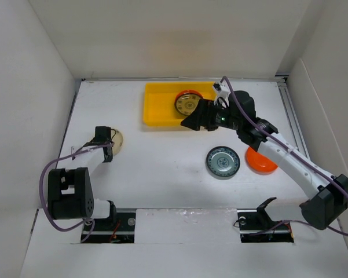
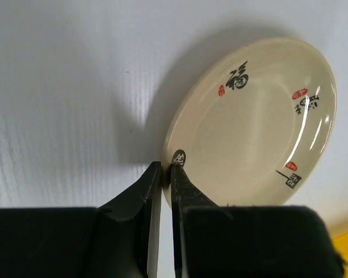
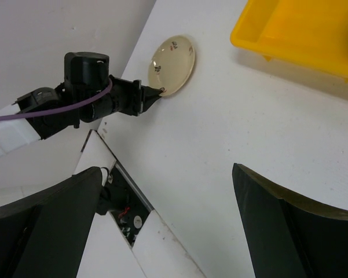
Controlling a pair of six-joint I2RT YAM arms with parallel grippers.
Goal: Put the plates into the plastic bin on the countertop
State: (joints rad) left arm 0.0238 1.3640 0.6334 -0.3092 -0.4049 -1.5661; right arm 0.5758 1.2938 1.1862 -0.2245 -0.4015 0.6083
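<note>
The yellow plastic bin (image 1: pixel 159 107) stands at the back of the white countertop (image 1: pixel 162 174). It holds a brown-gold patterned plate (image 1: pixel 188 105) lying on an orange plate (image 1: pixel 189 93). My right gripper (image 1: pixel 198 119) is open and empty, hovering at the bin's front right edge. In its wrist view the gripper (image 3: pixel 168 220) is spread wide above bare countertop. My left gripper (image 2: pixel 167 171) is shut on the rim of the cream plate (image 2: pixel 260 121), which is tilted at the left (image 1: pixel 117 140). A blue-grey plate (image 1: pixel 223 161) and a second orange plate (image 1: pixel 260 160) lie under the right arm.
White walls close in the countertop on the left, back and right. The right wrist view shows the bin's corner (image 3: pixel 301 29), the cream plate (image 3: pixel 172 57) and the left arm (image 3: pixel 87 98) near the left wall. A black cutout (image 1: pixel 110 226) sits at the near edge.
</note>
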